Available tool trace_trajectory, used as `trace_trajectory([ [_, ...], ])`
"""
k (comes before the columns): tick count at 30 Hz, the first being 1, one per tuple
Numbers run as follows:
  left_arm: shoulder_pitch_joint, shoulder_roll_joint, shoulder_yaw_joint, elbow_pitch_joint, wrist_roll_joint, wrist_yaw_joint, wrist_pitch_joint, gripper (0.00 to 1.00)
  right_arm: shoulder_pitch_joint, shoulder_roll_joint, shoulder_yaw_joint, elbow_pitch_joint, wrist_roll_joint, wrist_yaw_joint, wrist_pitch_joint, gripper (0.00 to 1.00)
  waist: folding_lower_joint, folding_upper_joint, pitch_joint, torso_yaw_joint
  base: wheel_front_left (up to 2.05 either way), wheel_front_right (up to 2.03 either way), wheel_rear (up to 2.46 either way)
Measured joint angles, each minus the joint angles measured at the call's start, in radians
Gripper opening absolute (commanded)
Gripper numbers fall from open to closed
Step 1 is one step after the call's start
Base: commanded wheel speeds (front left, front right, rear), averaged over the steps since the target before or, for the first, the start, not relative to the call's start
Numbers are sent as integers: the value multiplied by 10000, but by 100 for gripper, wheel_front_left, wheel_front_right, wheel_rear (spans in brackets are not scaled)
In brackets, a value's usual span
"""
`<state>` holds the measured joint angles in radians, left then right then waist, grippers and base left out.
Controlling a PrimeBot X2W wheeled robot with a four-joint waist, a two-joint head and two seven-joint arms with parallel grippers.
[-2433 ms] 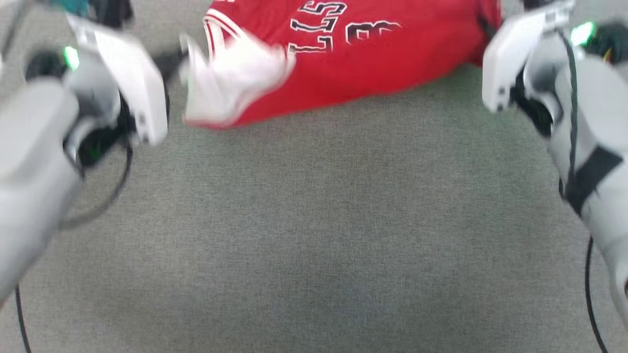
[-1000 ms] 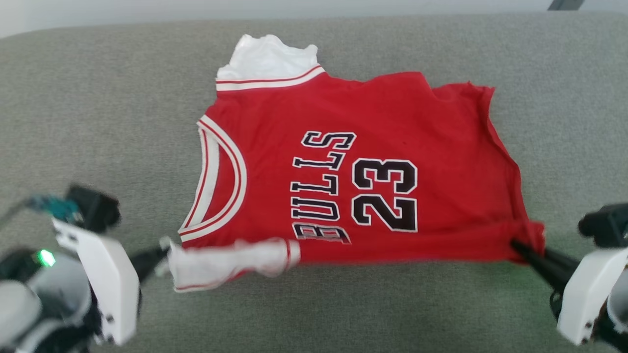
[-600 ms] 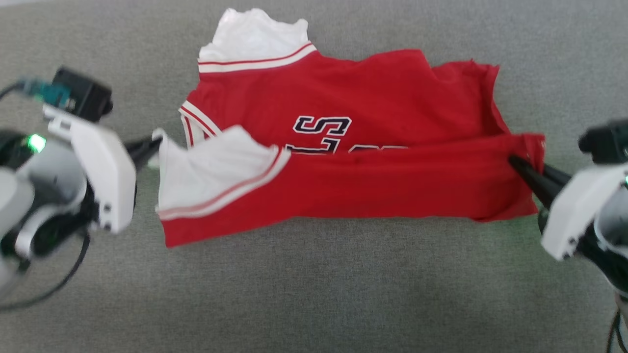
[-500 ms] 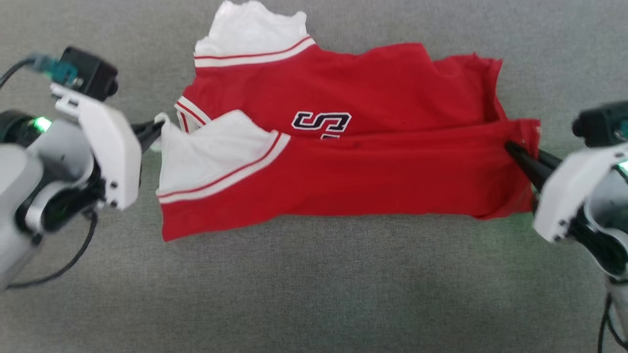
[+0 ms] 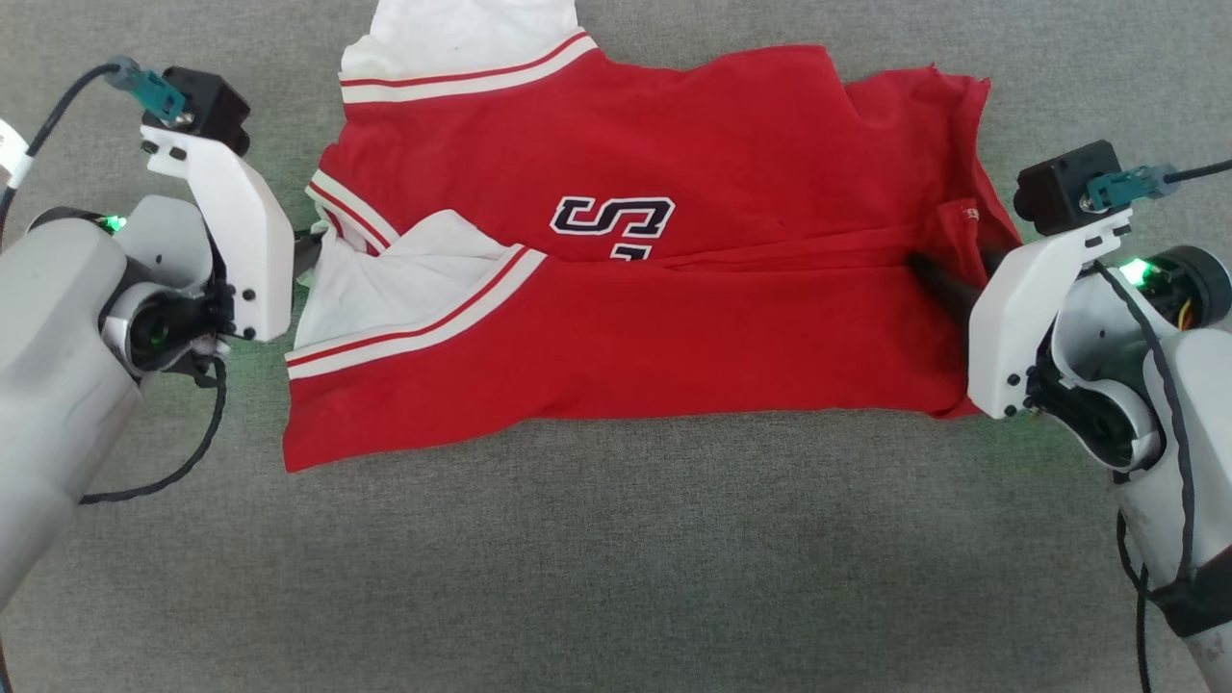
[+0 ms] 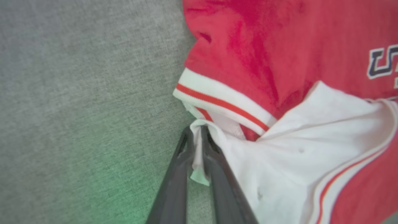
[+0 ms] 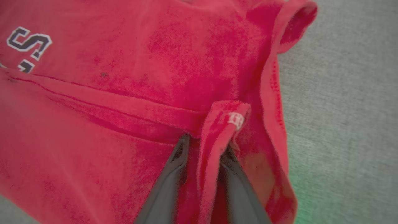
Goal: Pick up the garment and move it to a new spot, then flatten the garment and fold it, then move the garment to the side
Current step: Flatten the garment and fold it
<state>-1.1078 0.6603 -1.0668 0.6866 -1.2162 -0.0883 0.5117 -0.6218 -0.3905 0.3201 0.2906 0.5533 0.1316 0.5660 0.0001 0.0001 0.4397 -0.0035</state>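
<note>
The garment (image 5: 674, 337), a red jersey with white sleeves and striped trim, lies on the grey cloth surface with its near half folded over the far half. An "S" of the lettering still shows above the fold. My left gripper (image 5: 308, 248) sits at the shirt's left edge. In the left wrist view the left gripper (image 6: 196, 132) pinches a corner of the white sleeve (image 6: 311, 140), jaws a narrow slit apart. My right gripper (image 5: 932, 271) is at the right edge. In the right wrist view the right gripper (image 7: 206, 146) has the garment's red hem fold (image 7: 224, 121) filling its slightly parted jaws.
Grey woven fabric surface (image 5: 616, 577) spreads wide in front of the garment and to both sides. My pale forearms and black cables flank the shirt at the left (image 5: 58, 385) and right (image 5: 1174, 414).
Both grippers carried the garment's near edge away from me and laid it over the number and most of the lettering. The head camera shifted. Both jaws have parted a little.
</note>
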Motion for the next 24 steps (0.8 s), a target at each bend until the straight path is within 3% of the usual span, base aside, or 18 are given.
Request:
trace_trajectory([
  [1, -35, -58, 38, 173, -88, -13, 50, 96, -41, -10, 23, 33, 54, 0, -42, 100, -1, 0, -12, 1, 0, 0, 0],
  [2, -85, -84, 29, 253, -128, -36, 90, 100, -46, -10, 36, 29, 186, 0, -84, 100, 0, 0, -32, 3, 0, 0, 0],
  [8, -212, 104, -13, 282, 61, -69, -13, 100, -11, -140, -144, -291, 326, -2, -554, 100, -1, -1, -177, 41, 0, 0, 0],
  [13, -105, 938, 104, -874, 94, 422, 75, 100, 542, -63, -1145, -1141, 119, -6, -1396, 100, -1, 0, -446, 101, 0, 0, 0],
  [19, 678, 2067, 322, -3198, -370, 1524, 297, 100, 1495, 585, -2531, -2278, -466, -6, -2531, 100, 0, 0, -701, 125, 0, 0, 0],
  [24, 1734, 3028, 405, -5515, -1011, 2943, 604, 100, 2332, 1313, -3754, -3344, -1143, -6, -3519, 100, 0, 0, -823, 47, 0, 0, 0],
])
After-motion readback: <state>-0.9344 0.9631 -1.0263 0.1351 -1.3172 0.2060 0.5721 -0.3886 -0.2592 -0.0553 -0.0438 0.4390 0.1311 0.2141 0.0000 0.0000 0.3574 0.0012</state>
